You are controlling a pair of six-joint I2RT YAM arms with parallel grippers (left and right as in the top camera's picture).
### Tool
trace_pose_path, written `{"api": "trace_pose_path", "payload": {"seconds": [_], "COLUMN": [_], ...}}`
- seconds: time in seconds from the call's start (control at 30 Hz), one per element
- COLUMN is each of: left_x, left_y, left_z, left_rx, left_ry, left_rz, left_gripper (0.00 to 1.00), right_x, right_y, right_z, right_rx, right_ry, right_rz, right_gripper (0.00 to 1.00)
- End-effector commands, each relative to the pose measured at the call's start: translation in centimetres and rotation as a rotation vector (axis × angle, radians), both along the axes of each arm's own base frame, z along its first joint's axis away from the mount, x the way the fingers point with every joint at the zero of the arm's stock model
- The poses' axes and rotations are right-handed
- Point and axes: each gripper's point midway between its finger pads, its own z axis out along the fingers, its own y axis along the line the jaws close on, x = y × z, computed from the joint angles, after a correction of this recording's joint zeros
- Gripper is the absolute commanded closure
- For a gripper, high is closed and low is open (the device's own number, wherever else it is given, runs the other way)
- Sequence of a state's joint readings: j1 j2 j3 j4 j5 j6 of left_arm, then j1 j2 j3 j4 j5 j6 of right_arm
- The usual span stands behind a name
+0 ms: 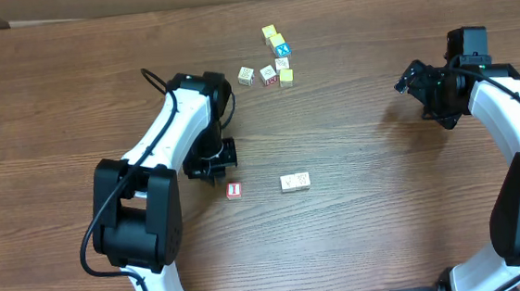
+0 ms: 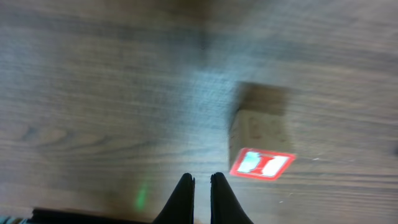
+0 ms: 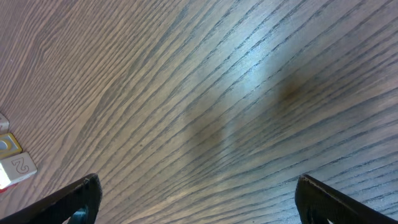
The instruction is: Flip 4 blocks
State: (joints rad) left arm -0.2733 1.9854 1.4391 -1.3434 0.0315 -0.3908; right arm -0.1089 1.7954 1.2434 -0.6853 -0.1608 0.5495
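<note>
The left gripper (image 2: 202, 182) has its fingers pressed together with nothing between them, low over the wooden table (image 1: 386, 210). The red-faced block (image 2: 261, 152) sits just beside the fingertips, apart from them. Two pale blocks (image 1: 294, 182) lie side by side near it. Farther up the table is a cluster with a blue-faced block (image 1: 280, 48) and yellow-topped cubes (image 1: 270, 33). The right gripper (image 1: 413, 79) is spread wide and empty, well apart from every block.

Red-topped block (image 1: 234, 190) alone; cream pair (image 1: 294, 182) touching nearby; blue-topped block (image 1: 280, 48) in far cluster (image 1: 269, 74).
</note>
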Motion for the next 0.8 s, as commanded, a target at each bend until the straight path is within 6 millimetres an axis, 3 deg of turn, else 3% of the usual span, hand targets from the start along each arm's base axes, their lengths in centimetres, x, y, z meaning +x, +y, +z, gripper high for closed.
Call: {"api": "trace_pose_path", "payload": {"seconds": [0.0,0.17,0.33,0.77], "left_x": [-1.6,-2.6,-1.6,-1.3], "left_y": [0.4,0.2,-1.0,-4.3], "left_z": [-1.0,-2.5,-3.7,-3.7], "left_rx": [0.03,0.019,-0.046,-0.186], "left_ry": [0.047,0.062,0.01,-0.004], "left_rz": [0.0,-0.001,0.015,0.023], "left_gripper": [0.96,0.96,0.96,0.96], "right_x": [0.6,0.6,0.6,0.6], "right_y": [0.1,0.1,0.1,0.1], "right_z": [0.6,0.6,0.6,0.6], "right_rx": [0.002,0.002,0.002,0.002], "right_ry": [-0.02,-0.02,-0.02,-0.02], "right_rz": [0.008,0.008,0.008,0.008], "right_gripper": [0.0,0.0,0.0,0.0]}}
